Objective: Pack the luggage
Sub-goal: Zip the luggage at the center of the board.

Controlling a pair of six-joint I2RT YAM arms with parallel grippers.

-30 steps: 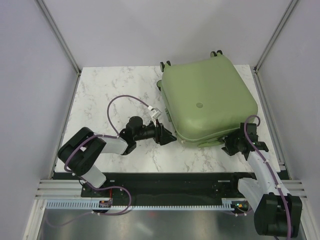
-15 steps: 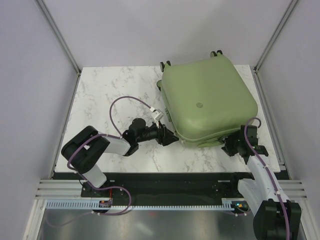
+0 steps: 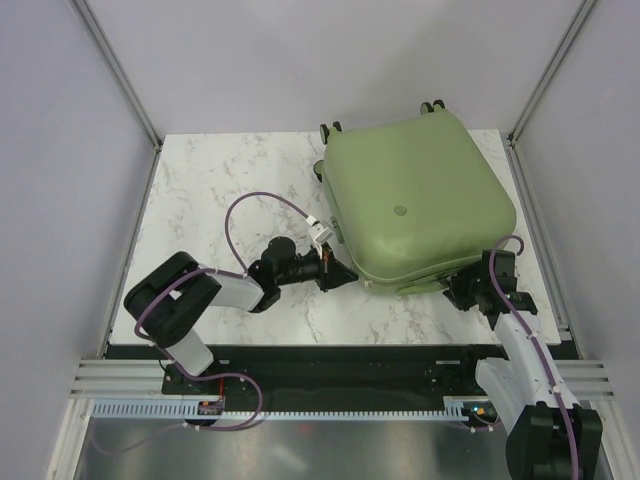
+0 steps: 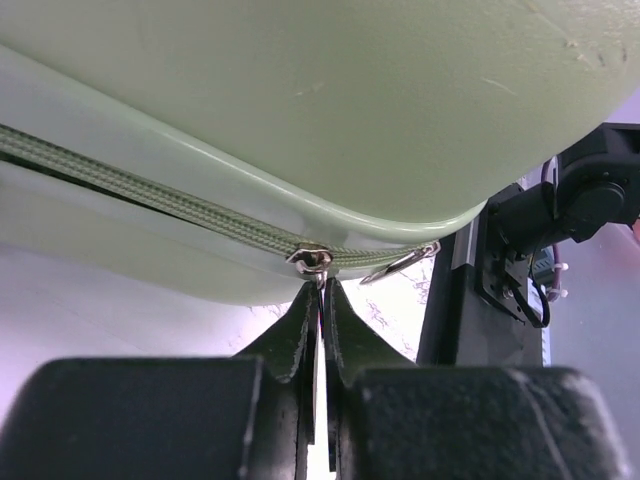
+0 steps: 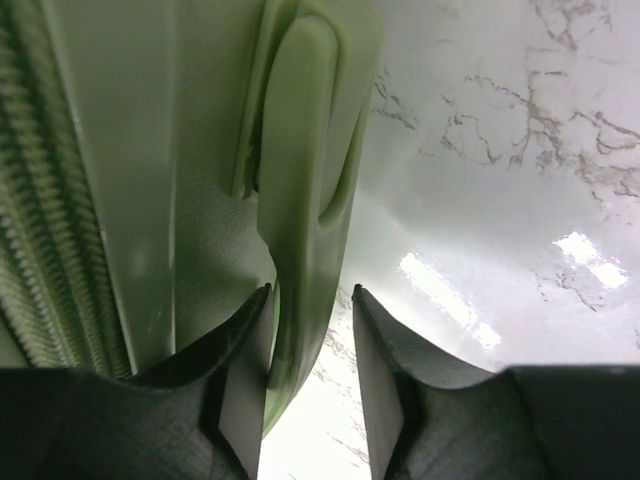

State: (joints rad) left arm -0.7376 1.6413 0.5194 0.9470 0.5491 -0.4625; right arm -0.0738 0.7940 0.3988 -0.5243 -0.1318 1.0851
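Left fingers (image 4: pixel 290 340): are pressing together on the thin metal pull (image 4: pixel 321 305) that is hanging from the slider (image 4: pixel 312 259).
Right fingers (image 5: pixel 245 340): are standing apart, straddling the end of the handle (image 5: pixel 295 150); a bright gap is showing between the handle and one finger.
Left gripper (image 3: pixel 335 272): is reaching in low from 9 o'clock, meeting the luggage at its 7 o'clock corner.
Right gripper (image 3: pixel 462 292): is sitting at the luggage's 5 o'clock edge, pointing toward 9 o'clock.
Luggage (image 3: pixel 415 205): is lying flat and shut on the table (image 3: pixel 220 180), filling the 1 to 3 o'clock part, with its round logo (image 3: pixel 399 210) facing up.
Wheels (image 3: pixel 432 106): are sticking out along the 12 o'clock edge.
Zipper (image 4: pixel 150 205): is running between the two shell halves to the slider at the corner.
Second pull (image 4: pixel 400 263): is lying loose just beside the slider, outside the fingers.
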